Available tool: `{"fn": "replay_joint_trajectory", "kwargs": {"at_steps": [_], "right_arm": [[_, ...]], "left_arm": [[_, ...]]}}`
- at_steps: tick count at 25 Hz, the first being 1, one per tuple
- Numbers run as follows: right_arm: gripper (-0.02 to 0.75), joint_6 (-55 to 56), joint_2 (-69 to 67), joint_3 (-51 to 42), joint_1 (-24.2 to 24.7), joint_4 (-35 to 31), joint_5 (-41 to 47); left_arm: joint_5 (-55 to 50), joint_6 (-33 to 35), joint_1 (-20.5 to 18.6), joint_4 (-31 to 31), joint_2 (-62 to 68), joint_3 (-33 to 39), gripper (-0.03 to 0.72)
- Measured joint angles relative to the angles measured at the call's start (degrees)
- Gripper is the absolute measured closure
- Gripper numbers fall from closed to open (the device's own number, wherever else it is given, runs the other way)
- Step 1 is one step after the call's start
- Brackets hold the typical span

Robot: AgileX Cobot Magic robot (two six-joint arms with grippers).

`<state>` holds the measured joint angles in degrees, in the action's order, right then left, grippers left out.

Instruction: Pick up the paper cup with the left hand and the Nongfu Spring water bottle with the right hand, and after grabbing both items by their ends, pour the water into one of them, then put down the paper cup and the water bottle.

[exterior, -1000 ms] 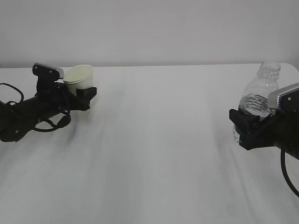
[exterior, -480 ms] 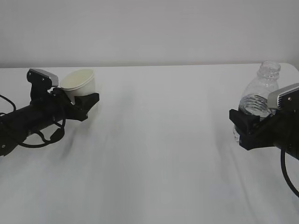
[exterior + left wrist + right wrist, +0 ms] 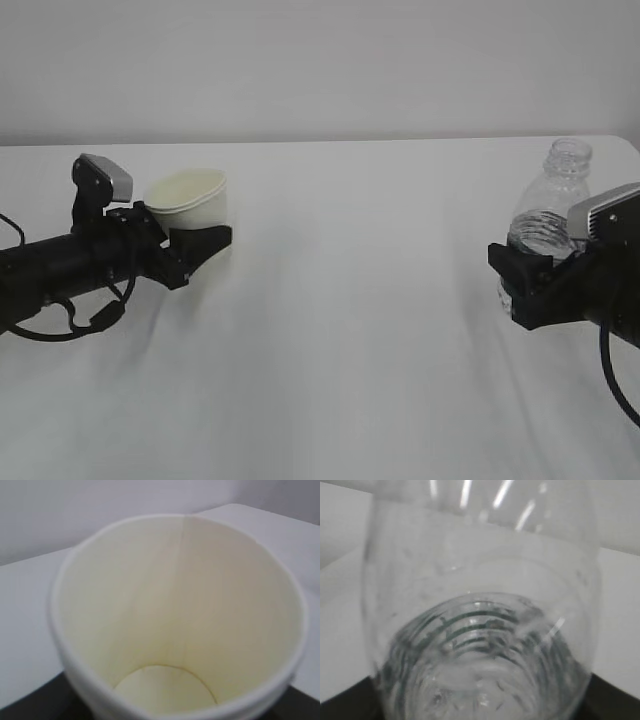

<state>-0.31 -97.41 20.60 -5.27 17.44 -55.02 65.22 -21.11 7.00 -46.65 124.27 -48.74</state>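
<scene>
Above the white table (image 3: 340, 330), the left tool (image 3: 205, 243) grips the paper cup (image 3: 190, 199), the right tool (image 3: 520, 275) apparently clasps the uncapped bottle (image 3: 548, 215).

left arm: matte black jointed robot arm (image 3: 60, 265), silver-grey plate behind the pincer, looping black cable
right arm: blocky black robot arm (image 3: 590, 285), silver-grey plate above the pincer, black cable

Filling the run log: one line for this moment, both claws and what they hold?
left claw: holds paper cup, empty, upright | right claw: holds water bottle, uncapped, upright | both far apart over table | pour: not started
</scene>
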Motion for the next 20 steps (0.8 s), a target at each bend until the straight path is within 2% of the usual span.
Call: {"fn": "replay_joint_trajectory", "kwargs": {"at_steps": [11,20], "right_arm": [[0.262,-0.1,0.0,0.0,0.0,4.5,0.1],[0.262,-0.3,0.0,0.0,0.0,8.1,0.1]], "left_arm": [[0.1,-5.7,0.4,-15.9,0.0,0.0,0.233],[0.1,-5.8,7.1,-20.2,-0.1,0.0,0.234]]}}
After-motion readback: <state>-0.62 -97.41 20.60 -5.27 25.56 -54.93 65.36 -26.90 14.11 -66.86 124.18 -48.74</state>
